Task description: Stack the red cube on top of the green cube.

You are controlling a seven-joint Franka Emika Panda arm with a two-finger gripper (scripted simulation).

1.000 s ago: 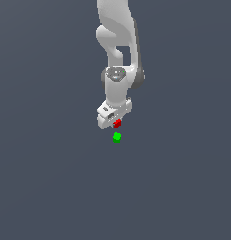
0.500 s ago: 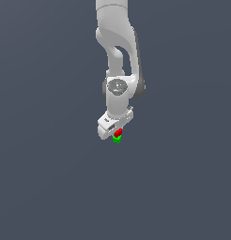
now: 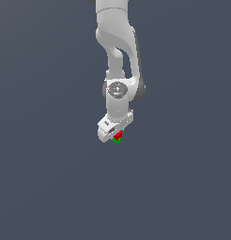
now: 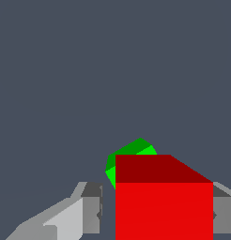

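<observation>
While open around the red cube (image 4: 163, 206), the end effector (image 3: 116, 133) hangs low over the desk (image 3: 51, 187), red cube directly above the green cube (image 4: 132, 151), contact unclear.

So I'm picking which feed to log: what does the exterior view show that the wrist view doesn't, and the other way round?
Only the exterior view shows the whole white arm reaching down over the grey floor. Only the wrist view shows the fingers either side of the red cube, and how it hides most of the green cube. Both show the red cube just above the green cube, seen at from the wrist.
</observation>
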